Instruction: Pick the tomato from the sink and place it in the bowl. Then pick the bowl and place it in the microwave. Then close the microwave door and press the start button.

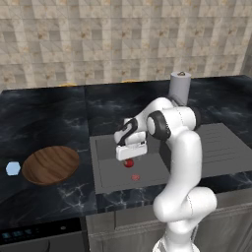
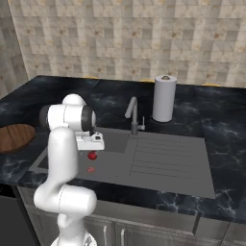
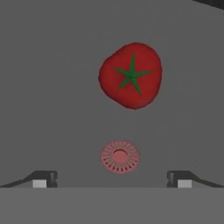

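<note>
Item, tomato (image 3: pixel 130 75): lies stem-up on the sink (image 1: pixel 152 172) floor beside the reddish drain (image 3: pixel 120 156), directly beneath your gripper (image 3: pixel 112 179); jaws spread wide, holding nothing; likely light, glossy, round and prone to roll or slip; take it across its widest middle, squeezing gently.

Gripper (image 1: pixel 131 158) fingertips lost in the left base view against the tomato (image 1: pixel 129 163); jaw spread unreadable there. Tomato top masked by the hand in that view. Front left part of the sink (image 2: pixel 158 161) basin covered by the arm in the right base view. Bowl (image 2: pixel 14 137) cut by the left picture edge. Small blue object (image 1: pixel 13 169) near the counter's left edge too small to identify.
</note>
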### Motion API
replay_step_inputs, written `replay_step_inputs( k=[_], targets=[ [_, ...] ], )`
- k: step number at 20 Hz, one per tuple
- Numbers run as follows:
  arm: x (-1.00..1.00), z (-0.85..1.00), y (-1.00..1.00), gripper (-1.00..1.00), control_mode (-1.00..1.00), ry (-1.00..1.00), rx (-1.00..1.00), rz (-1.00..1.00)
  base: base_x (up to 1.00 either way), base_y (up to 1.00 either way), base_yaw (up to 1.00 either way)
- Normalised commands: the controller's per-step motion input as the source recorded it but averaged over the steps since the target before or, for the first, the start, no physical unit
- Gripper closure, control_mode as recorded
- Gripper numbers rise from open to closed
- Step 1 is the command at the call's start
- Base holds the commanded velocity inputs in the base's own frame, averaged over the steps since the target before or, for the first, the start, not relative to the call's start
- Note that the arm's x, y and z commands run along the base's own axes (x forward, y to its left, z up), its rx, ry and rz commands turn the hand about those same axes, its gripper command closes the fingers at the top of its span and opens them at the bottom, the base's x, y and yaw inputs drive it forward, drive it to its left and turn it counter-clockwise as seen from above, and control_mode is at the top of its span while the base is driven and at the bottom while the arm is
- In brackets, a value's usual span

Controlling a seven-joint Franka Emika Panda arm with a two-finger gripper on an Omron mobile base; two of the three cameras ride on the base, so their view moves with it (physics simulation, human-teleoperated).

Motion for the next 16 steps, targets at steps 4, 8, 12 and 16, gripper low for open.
replay_step_inputs(
  k=[4,8,12,16],
  targets=[
    [0.41,-0.41,0.00,-1.00,-1.00,0.00,-0.01,0.00,0.00,0.00,0.00],
    [0.30,-0.41,0.00,-1.00,-1.00,0.00,-0.02,0.00,0.00,0.00,0.00],
    [0.35,-0.35,0.00,-1.00,-1.00,0.00,-0.01,0.00,0.00,0.00,0.00],
    [0.28,-0.19,0.00,-1.00,-1.00,0.00,0.00,0.00,0.00,0.00,0.00]
  ],
)
